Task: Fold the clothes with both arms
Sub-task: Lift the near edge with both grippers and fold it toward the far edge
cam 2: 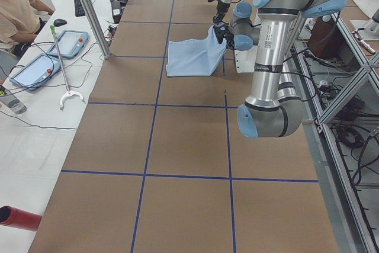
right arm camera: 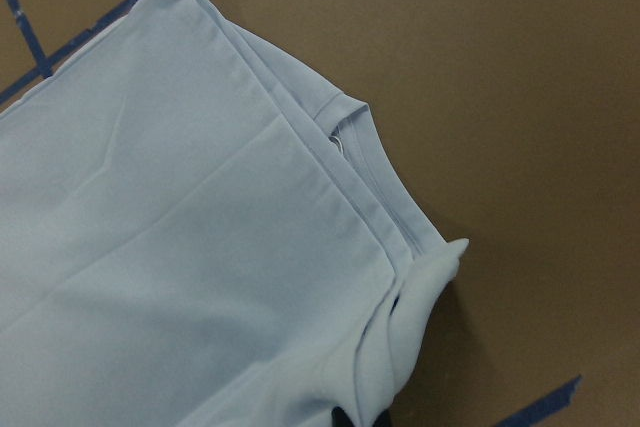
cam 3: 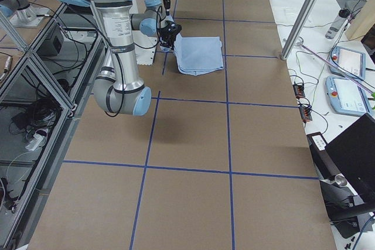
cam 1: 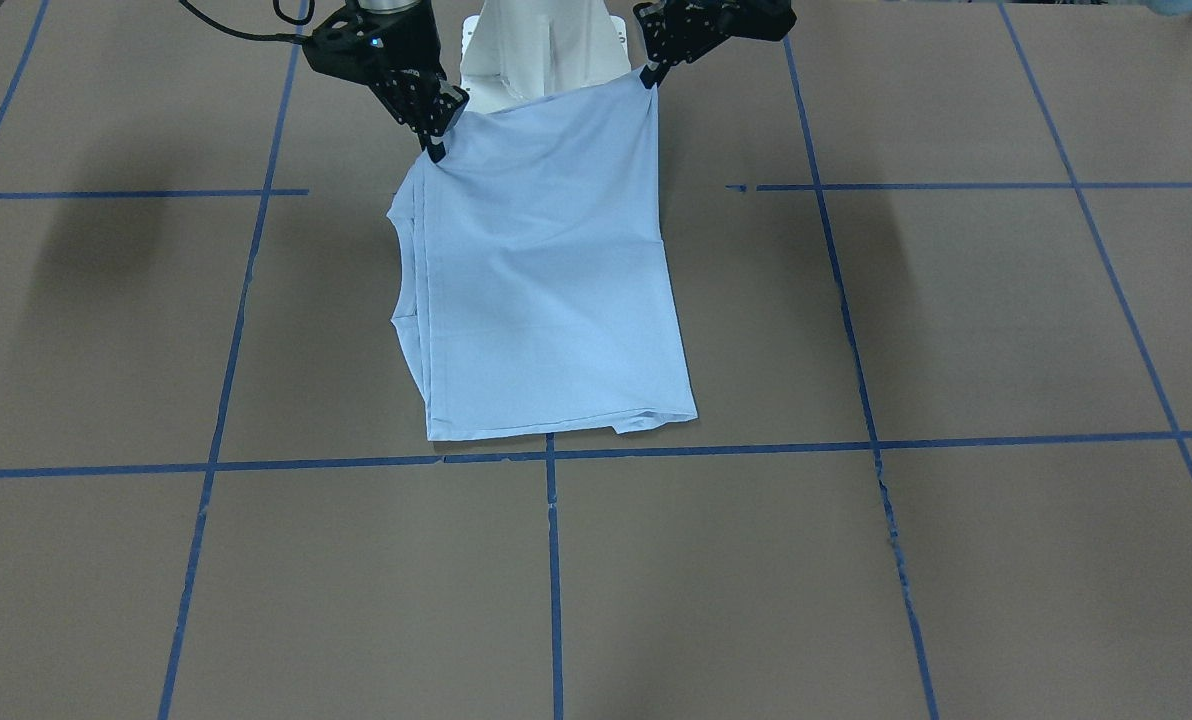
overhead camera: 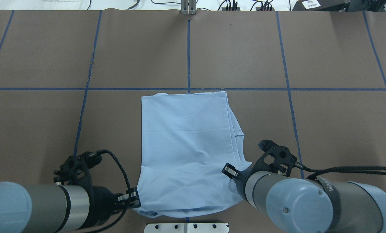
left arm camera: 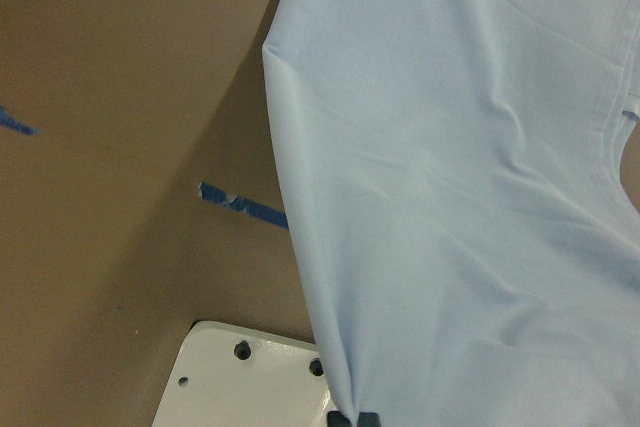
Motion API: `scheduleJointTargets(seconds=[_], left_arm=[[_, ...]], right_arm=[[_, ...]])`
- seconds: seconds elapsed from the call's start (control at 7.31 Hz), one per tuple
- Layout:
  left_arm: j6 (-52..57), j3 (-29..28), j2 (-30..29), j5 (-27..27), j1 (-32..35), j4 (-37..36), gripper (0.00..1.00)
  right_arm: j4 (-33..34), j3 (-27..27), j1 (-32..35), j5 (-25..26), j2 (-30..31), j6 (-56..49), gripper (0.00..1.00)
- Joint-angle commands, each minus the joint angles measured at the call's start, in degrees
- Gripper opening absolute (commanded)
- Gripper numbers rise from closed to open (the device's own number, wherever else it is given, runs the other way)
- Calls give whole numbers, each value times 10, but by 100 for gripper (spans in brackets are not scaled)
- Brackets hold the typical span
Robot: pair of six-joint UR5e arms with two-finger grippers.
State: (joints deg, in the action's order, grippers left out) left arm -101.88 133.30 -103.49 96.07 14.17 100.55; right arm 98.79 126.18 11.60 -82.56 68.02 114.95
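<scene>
Silver-tubed arms [overhead camera: 47, 204] with grey joints [cam 2: 265, 118], light blue caps [overhead camera: 293, 207], black cables [overhead camera: 351, 169].

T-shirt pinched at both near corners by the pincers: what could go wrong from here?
1. The left pincer and right pincer each grip only a corner tip of the T-shirt; it might slip out.
2. The layered edges on the right pincer's side already fan out and could splay further when carried over.

Bare desk [cam 1: 956, 320] flanks the T-shirt [cam 1: 546, 290] on both sides; the white pedestal [cam 1: 541, 50] stands between left pincer [cam 1: 649, 77] and right pincer [cam 1: 435, 152].
</scene>
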Motion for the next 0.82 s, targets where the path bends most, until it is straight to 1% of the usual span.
scheduleJointTargets(seconds=[0.0,0.14,0.27,0.41,0.55,0.68], left_arm=[[62,-93,-65,33,93,-2,0],[89,-115,-79,34,121,-3,0],[112,-131,-80,39,139,-2,0],[127,-157,-98,39,153,-2,0],[128,-188,-113,38,156,3,0],[129,-214,-117,36,158,10,0]], right_arm=[[-2,-70,64,-25,-45,-42,0],[-2,-100,92,-36,-62,-53,0],[-10,-130,110,-40,-80,-69,0],[-21,-156,122,-47,-92,-73,0],[-46,-203,133,-47,-112,-74,0],[-90,-254,141,-47,-120,-75,0]])
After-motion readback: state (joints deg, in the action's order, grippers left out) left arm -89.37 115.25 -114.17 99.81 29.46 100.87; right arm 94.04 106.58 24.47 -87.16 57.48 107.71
